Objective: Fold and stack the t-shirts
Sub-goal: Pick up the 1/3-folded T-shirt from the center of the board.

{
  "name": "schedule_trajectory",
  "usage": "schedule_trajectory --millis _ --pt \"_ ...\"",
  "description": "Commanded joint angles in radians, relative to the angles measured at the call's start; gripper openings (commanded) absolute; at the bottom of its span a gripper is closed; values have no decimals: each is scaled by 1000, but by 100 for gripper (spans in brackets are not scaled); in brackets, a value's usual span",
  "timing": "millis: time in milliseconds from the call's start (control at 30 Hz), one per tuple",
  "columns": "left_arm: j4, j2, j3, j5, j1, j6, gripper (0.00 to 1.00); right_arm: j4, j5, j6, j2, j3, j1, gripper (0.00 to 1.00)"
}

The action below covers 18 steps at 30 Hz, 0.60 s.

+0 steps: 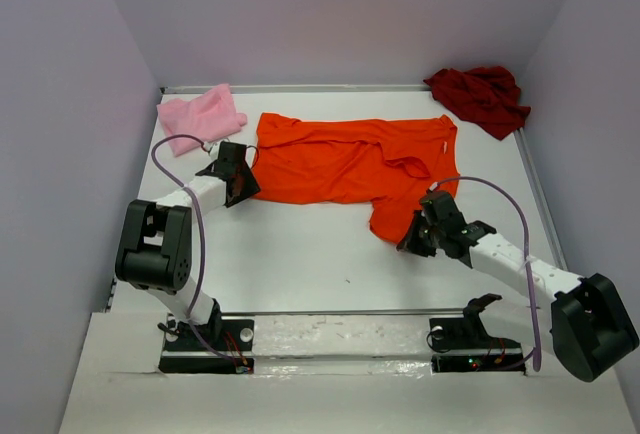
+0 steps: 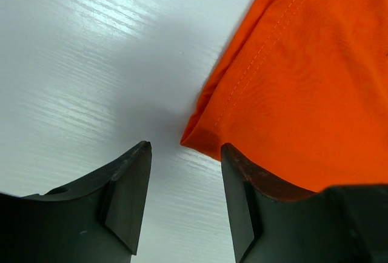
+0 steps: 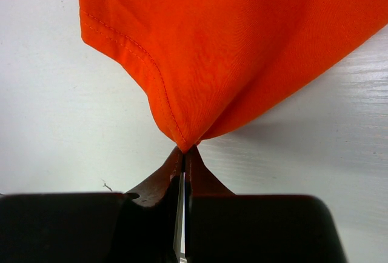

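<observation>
A bright orange t-shirt (image 1: 340, 159) lies spread across the middle of the white table, its near right part pulled toward the right arm. My right gripper (image 1: 412, 238) (image 3: 185, 149) is shut on a hemmed corner of the orange t-shirt (image 3: 230, 51), which fans out from the fingertips. My left gripper (image 1: 247, 186) (image 2: 185, 146) stands open at the shirt's near left corner (image 2: 200, 133). That corner lies just ahead of the gap, with nothing between the fingers. A light pink t-shirt (image 1: 200, 114) sits crumpled at the back left and a dark red t-shirt (image 1: 480, 96) at the back right.
Grey walls enclose the table (image 1: 300, 254) on the left, back and right. The pink t-shirt lies close behind the left wrist. A metal rail (image 1: 340, 329) and both arm bases run along the near edge.
</observation>
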Motion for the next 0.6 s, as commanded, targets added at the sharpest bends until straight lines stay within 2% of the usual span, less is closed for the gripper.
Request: schedule_trajectory --millis 0,67,300,567 --pt "3 -9 -4 -29 5 10 59 31 11 -16 -15 31 8 0" --pt "12 11 2 -29 5 6 56 32 6 -15 -20 27 8 0" --pt "25 42 16 -58 5 3 35 34 2 -9 -41 23 8 0" --pt "31 77 27 -70 13 1 31 34 -7 -3 -53 27 8 0"
